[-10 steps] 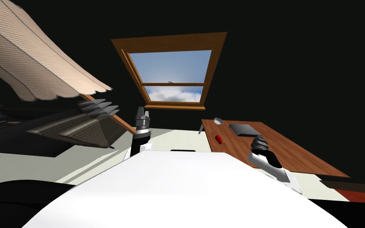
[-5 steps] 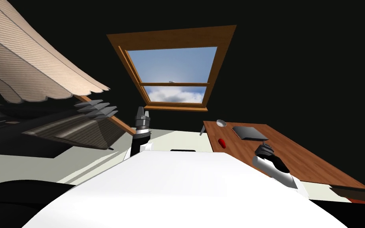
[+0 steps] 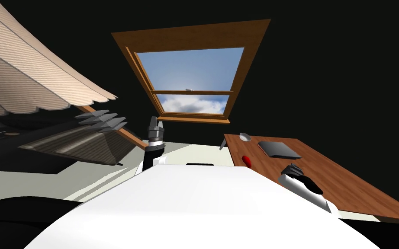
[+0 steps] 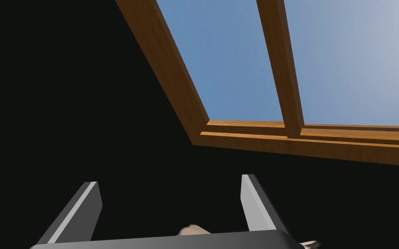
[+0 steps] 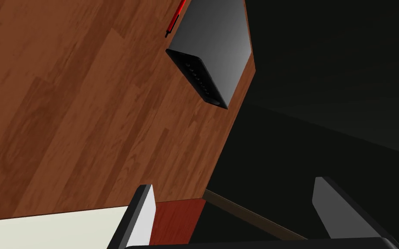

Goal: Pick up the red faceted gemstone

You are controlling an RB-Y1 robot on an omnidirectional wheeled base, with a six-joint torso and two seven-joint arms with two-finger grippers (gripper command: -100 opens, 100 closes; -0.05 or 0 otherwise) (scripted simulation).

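Observation:
The red gemstone [image 3: 247,161] lies on a brown wooden table [image 3: 324,173], near the table's left edge in the head view. My right arm reaches over the table to the right of the gem, and its dark wrist [image 3: 292,170] is nearer to me than the gem. My right gripper [image 5: 237,203] is open with nothing between its fingers, over the table's edge. My left gripper [image 3: 155,124] is raised in front of my chest, away from the table, and in its wrist view the left gripper [image 4: 170,194] is open and empty.
A flat dark grey box [image 3: 278,149] lies on the table beyond my right hand, the same grey box [image 5: 213,47] with a thin red stick [image 5: 175,19] beside it. A small grey bowl [image 3: 245,137] sits at the table's far corner. A dark slanted piece of furniture [image 3: 82,142] stands at the left.
In my head view the table and gem sit further right and lower, and the window looks larger. My right hand has drawn back slightly toward me. The left arm is still.

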